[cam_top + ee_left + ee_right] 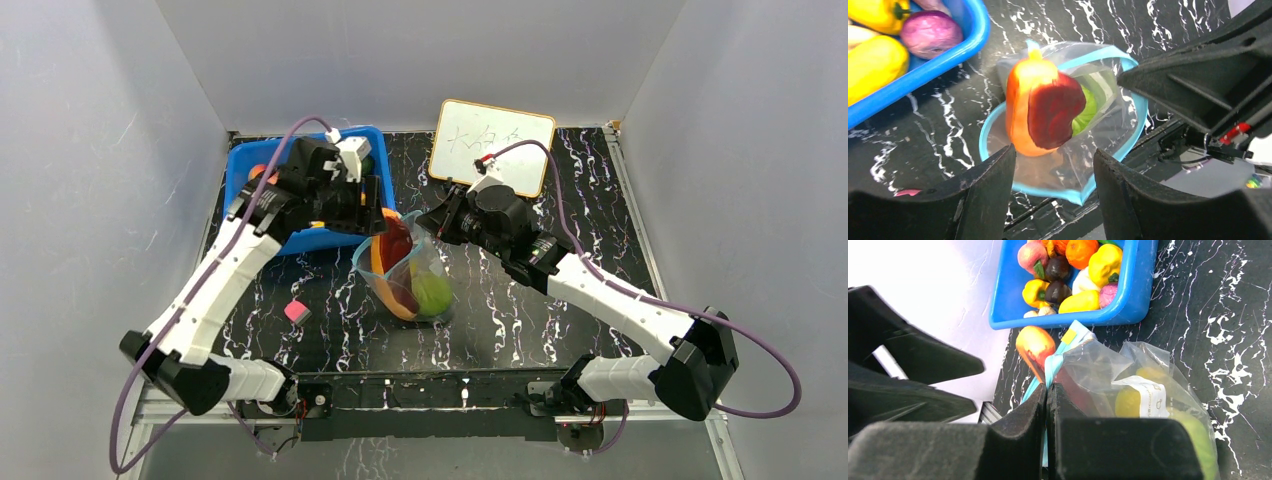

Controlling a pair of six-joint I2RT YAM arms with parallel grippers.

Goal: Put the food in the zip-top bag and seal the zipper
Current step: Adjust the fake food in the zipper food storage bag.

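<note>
The clear zip-top bag [412, 283] stands mid-table with its mouth wide. Its blue-teal zipper [1142, 114] rings the opening. An orange-and-dark-red slice [1045, 112] of the food sticks out of the mouth, and a green round fruit [1089, 107] lies deeper inside. A yellow piece [1128, 401] shows through the plastic. My left gripper [1054, 150] hovers just above the mouth, open and empty, clear of the slice. My right gripper [1047, 387] is shut on the bag's blue rim at the far side, holding it up.
A blue bin [245, 165] with several more toy fruits and vegetables sits at the back left, under the left arm. A whiteboard [492, 145] leans at the back. A small pink cube [297, 311] lies on the table to the bag's left.
</note>
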